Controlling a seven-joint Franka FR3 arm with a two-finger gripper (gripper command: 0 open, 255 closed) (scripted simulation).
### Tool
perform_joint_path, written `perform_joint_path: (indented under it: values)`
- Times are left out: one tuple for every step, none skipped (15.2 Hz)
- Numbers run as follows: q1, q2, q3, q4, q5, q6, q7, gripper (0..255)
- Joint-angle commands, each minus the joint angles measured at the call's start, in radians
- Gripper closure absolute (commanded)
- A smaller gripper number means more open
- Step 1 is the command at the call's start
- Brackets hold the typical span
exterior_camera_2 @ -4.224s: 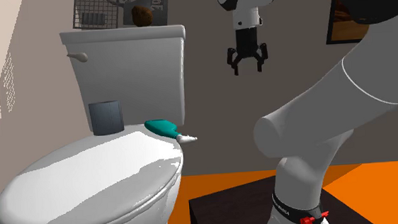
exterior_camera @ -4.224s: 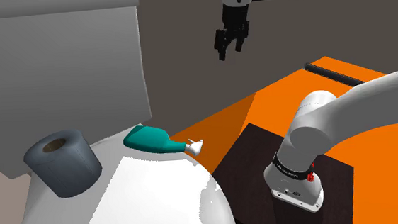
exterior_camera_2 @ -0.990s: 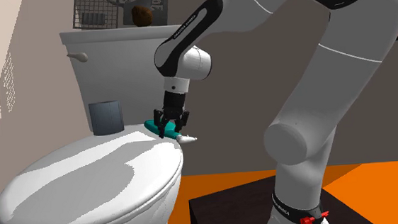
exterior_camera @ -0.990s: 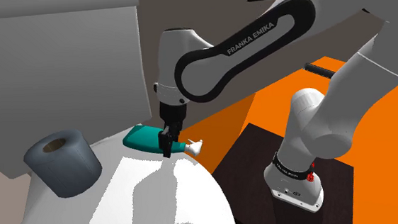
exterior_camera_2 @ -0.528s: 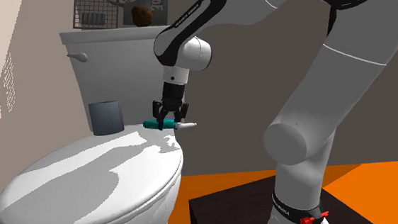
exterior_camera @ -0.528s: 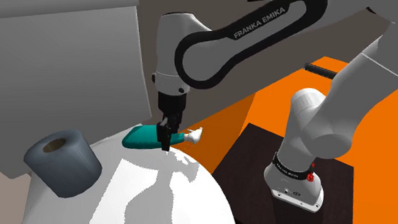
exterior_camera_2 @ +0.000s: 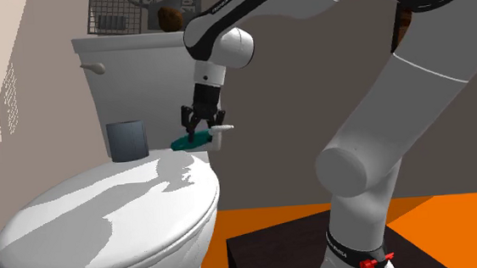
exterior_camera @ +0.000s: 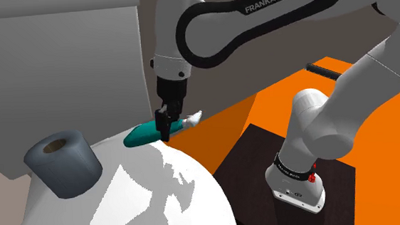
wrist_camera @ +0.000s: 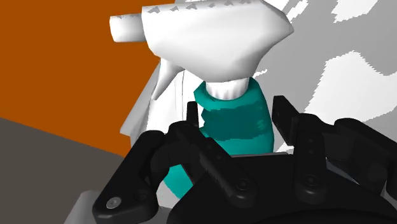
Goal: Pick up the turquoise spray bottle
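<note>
White Franka arm (exterior_camera: 256, 12) w/ dark joints arches high over the toilet lid (exterior_camera: 154, 204) & drops its wrist straight down at the lid's rear edge. The lid, white & glossy, has a pale tank (exterior_camera_2: 153, 83) rising behind it, w/ a flush handle (exterior_camera_2: 95, 68) at the tank's top corner. Orange floor (exterior_camera: 381, 190) spreads beside & below the lid, on the shoulder view's right. Dark box stand (exterior_camera: 248, 159) sits on that floor just off the lid's edge & carries the arm's base. A dark grey roll (exterior_camera: 60, 163), hollow core up, stands on the lid's back part, nr the tank. The turquoise spray bottle (exterior_camera: 144, 134) hangs tilted abv the lid's rear edge, btwn the roll & the floor side. Its white trigger head (exterior_camera: 194, 118) is the higher end & sticks out past the lid, over the orange. The body end dips low toward the lid; contact there can't be made out. Jaws are narrowed onto the bottle, one black finger (wrist_camera: 289, 124) on each side of the teal body just under the white head, clasping it.
</note>
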Motion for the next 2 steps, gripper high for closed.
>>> perform_joint_path:
  values:
    - [-0.001, -0.003, -0.001, 0.011, -0.002, -0.014, 0.004, 255]
    - [-0.001, -0.003, -0.001, 0.011, -0.002, -0.014, 0.004, 255]
